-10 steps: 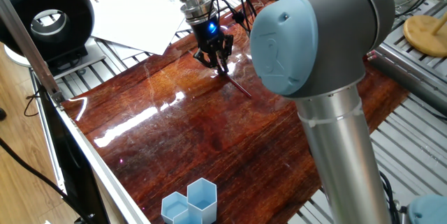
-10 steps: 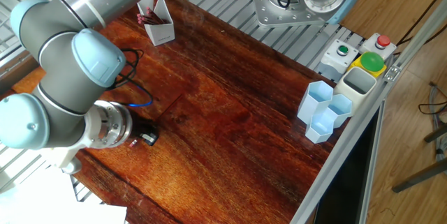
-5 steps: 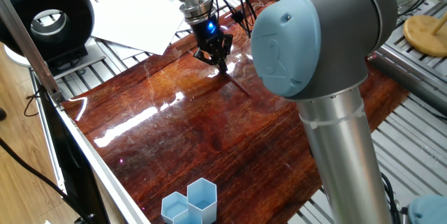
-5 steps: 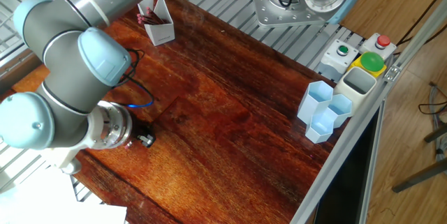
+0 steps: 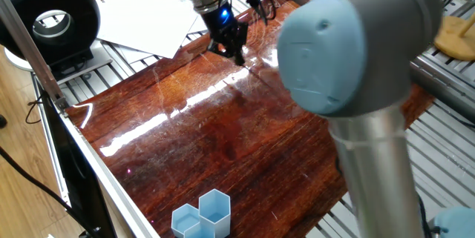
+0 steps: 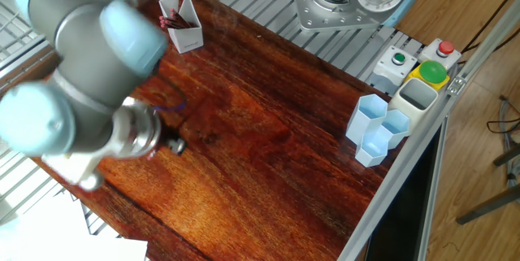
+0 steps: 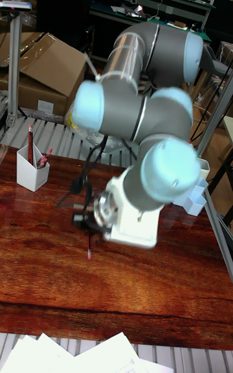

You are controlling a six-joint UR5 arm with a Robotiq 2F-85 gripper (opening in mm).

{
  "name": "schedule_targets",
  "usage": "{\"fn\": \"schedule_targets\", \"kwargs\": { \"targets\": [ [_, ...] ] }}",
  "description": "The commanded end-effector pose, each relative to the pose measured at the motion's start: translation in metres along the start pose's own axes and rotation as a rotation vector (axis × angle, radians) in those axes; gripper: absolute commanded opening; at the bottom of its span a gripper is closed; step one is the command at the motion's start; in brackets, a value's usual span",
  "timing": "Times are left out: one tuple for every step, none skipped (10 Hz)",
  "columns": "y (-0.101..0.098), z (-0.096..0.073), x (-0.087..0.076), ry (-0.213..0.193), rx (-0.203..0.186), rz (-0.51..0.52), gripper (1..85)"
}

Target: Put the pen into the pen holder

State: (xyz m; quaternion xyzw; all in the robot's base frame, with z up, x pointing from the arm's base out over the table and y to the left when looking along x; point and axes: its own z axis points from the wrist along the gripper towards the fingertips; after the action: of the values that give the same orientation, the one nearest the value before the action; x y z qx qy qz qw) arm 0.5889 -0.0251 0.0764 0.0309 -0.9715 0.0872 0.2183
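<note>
Pen gripped, carry to the holder comes next.

The jaws (image 7: pixel 88 230) are closed on the pen (image 7: pixel 88 244), which hangs tip-up just above the bench (image 6: pixel 268 143), so the lift looks under way. Next it must travel to the white pen holder (image 6: pixel 184 27) at the far corner, well apart, and drop in beside the reddish pens already there. The light blue honeycomb cups (image 6: pixel 378 131) look empty.

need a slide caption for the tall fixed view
UR5 tool lifts a pen above the wooden table, white pen holder waiting at far left.
</note>
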Motion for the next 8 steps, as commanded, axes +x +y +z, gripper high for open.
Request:
{"fn": "schedule_targets", "kwargs": {
  "targets": [
    [-0.021, -0.023, 0.046, -0.034, 0.078, -0.106, 1.0],
    [-0.024, -0.019, 0.035, -0.052, 0.089, -0.153, 1.0],
    [-0.013, -0.016, 0.018, -0.077, 0.062, -0.192, 1.0],
    [0.000, -0.017, 0.004, -0.137, 0.019, -0.219, 1.0],
    [0.007, -0.021, -0.014, -0.210, 0.000, -0.223, 1.0],
    [0.008, -0.023, -0.026, -0.257, 0.002, -0.210, 1.0],
    [0.009, -0.024, -0.028, -0.266, -0.005, -0.204, 1.0],
    [0.013, -0.024, -0.027, -0.263, -0.021, -0.211, 1.0]
  ]
}}
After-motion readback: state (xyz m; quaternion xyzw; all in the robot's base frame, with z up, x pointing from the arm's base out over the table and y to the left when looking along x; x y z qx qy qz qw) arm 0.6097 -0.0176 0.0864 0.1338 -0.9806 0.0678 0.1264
